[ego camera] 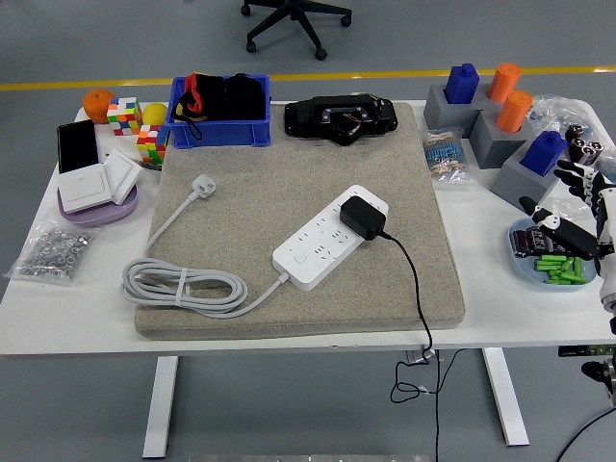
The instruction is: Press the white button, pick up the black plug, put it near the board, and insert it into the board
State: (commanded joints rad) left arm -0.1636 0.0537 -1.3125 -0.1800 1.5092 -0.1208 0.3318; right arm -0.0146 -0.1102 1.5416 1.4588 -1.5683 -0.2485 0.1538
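White power strip (330, 239) lies diagonal on the grey mat (289, 154), mid desk (87, 308). Black plug (364, 218) sits plugged into the strip's far end, black cable (414, 279) running off the desk's near edge. White button (300, 257) on the strip's near end, nothing touching it. Strip's own grey cord (183, 286) coiled at mat's near-left corner, its white plug (203, 185) lying loose on mat. Right hand (577, 217) at right edge of the desk, over the blue dish w/ green pieces (558, 270); fingers (561, 229) spread, holding nothing, well apart from plug. Left hand not visible.
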